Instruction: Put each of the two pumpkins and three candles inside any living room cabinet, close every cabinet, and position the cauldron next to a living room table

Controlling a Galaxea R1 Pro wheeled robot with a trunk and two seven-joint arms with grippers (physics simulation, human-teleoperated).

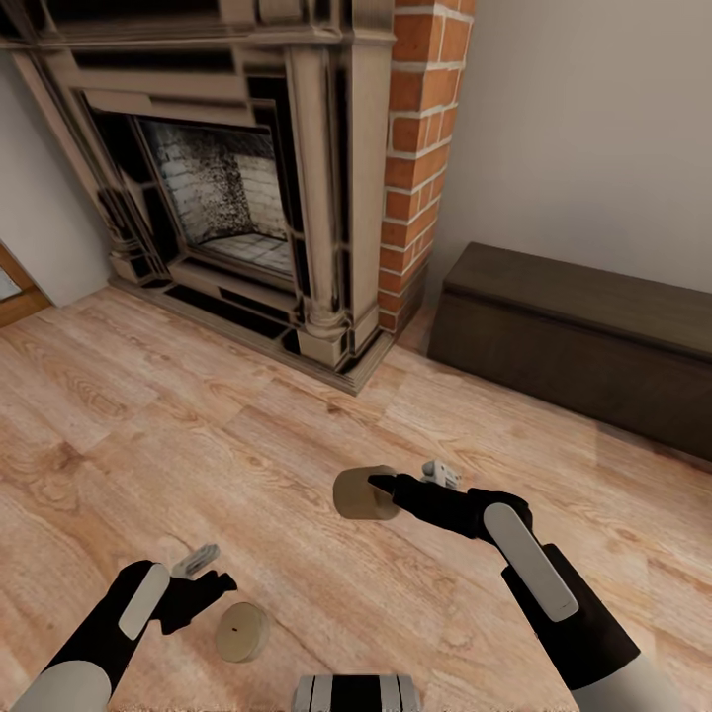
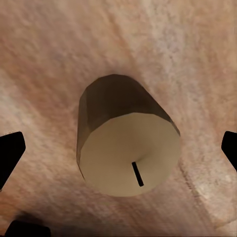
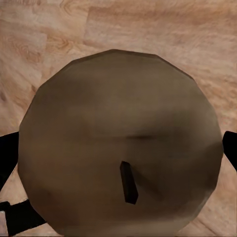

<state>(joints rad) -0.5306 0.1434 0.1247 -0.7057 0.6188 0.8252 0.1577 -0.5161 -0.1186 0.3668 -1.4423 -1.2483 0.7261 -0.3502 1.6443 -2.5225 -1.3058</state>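
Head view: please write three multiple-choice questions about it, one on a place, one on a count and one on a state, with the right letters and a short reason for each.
1. Where does the dark cabinet stand?
A. Inside the fireplace
B. Against the wall, to the right of the brick column
C. Between the robot's two arms

2. How many candles are seen?
A. One
B. Two
C. Four

3. In what state is the right hand?
A. Open and empty
B. Shut on a pumpkin
C. Shut on a candle

Answers:
1 B: the dark cabinet runs along the wall beside the bricks.
2 B: there is the held candle and the floor candle near the left hand.
3 C: the right hand grips the held candle at its tip.
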